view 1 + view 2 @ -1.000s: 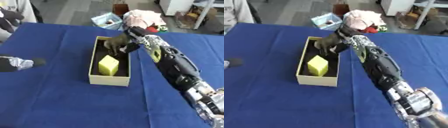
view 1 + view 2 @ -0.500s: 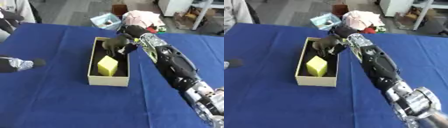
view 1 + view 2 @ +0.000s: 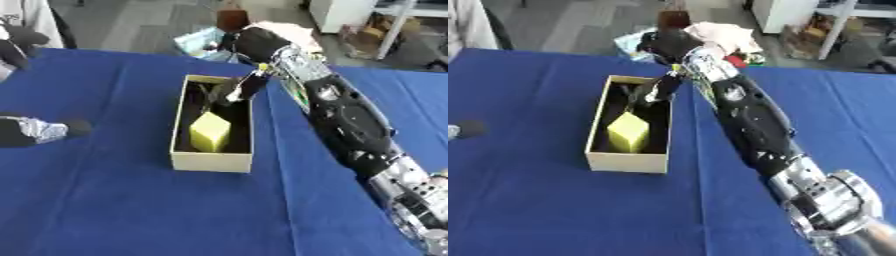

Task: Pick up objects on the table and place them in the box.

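**Box on blue bench, right hand over its far end**

Box [image 3: 213, 161] sitting open-topped near mid-bench [image 3: 131, 210], yellow block [image 3: 210, 131] lying inside, toward the near wall. Right hand [image 3: 234, 90] rising over the far end; fingers too dark to read, so cannot tell whether holding anything. Left hand [image 3: 35, 131] idling at the left edge, state unclear too. Best practice now: lifting straight up without catching the right-hand wall.

Two head-mounted eye views, looking down from near, both sharing box [image 3: 213, 161] and blue table [image 3: 114, 210]
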You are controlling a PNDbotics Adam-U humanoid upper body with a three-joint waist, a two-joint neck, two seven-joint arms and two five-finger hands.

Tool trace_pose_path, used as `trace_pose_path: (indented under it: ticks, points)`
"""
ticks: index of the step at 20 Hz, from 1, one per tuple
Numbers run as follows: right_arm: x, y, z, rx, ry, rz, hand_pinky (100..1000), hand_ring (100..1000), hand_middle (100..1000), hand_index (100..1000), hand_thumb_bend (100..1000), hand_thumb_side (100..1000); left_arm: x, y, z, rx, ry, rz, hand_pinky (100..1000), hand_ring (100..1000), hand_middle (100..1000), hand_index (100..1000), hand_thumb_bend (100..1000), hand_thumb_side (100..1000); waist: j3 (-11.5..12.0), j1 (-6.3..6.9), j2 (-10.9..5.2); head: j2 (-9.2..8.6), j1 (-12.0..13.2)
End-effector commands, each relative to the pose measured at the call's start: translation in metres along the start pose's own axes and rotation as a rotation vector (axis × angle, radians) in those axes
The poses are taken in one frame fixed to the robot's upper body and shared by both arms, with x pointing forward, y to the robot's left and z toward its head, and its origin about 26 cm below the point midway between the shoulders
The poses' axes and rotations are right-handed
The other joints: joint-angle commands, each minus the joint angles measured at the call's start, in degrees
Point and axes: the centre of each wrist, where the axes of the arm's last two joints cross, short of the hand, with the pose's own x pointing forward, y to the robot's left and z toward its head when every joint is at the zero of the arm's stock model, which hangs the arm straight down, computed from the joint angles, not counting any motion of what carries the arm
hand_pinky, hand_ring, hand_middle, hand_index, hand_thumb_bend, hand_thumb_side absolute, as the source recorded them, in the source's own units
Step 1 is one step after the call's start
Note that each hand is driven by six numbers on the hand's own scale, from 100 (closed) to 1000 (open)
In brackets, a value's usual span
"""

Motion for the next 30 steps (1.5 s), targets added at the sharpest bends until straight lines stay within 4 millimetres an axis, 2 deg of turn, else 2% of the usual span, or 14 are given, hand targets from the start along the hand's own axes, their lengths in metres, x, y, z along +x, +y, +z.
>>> trace_pose_path:
  ticks: [1, 6, 12, 15, 16, 17, 23, 30]
  points:
    - [-0.014, -0.041, 0.009, -0.128, -0.015, -0.041, 782, 766, 809, 879, 640, 581, -0.006, 0.011, 0.002, 0.014, 0.016, -0.042, 533, 473, 519, 733, 916, 413, -0.7, 0.35, -1.04, -0.59, 1.0]
    - [-0.018, -0.079, 0.035, -0.287, -0.050, -0.167, 746, 708, 754, 846, 568, 537, -0.016, 0.009, 0.011, 0.013, 0.071, -0.056, 530, 473, 520, 733, 923, 412, -3.3, 0.62, -1.31, -0.43, 2.9]
    - [-0.024, -0.093, 0.080, -0.365, -0.048, -0.298, 729, 678, 730, 834, 519, 501, -0.028, 0.009, 0.022, 0.026, 0.133, -0.076, 530, 476, 523, 732, 927, 411, -7.2, 1.05, -1.42, -0.35, 4.4]
    - [-0.025, -0.092, 0.101, -0.380, -0.046, -0.348, 725, 669, 720, 830, 501, 479, -0.032, 0.007, 0.028, 0.017, 0.158, -0.086, 531, 478, 525, 733, 929, 411, -8.8, 1.26, -1.52, -0.09, 5.4]
    - [-0.025, -0.091, 0.107, -0.384, -0.044, -0.362, 723, 663, 716, 828, 511, 441, -0.033, 0.007, 0.030, 0.012, 0.166, -0.087, 532, 479, 526, 733, 928, 411, -9.2, 1.32, -1.55, 0.00, 5.5]
    - [-0.026, -0.088, 0.114, -0.388, -0.040, -0.377, 721, 659, 710, 827, 484, 465, -0.034, 0.006, 0.032, 0.008, 0.173, -0.089, 531, 479, 527, 734, 927, 411, -9.6, 1.35, -1.58, 0.07, 5.6]
    - [-0.023, -0.073, 0.148, -0.411, -0.012, -0.452, 714, 642, 691, 823, 445, 453, -0.041, 0.001, 0.045, -0.008, 0.217, -0.100, 529, 476, 525, 732, 924, 409, -11.0, 1.59, -1.48, 0.32, 6.2]
    - [-0.018, -0.049, 0.173, -0.432, 0.048, -0.548, 702, 624, 671, 813, 423, 446, -0.045, -0.004, 0.056, 0.000, 0.258, -0.095, 525, 474, 523, 729, 929, 407, -12.3, 2.03, -1.07, 0.58, 8.0]
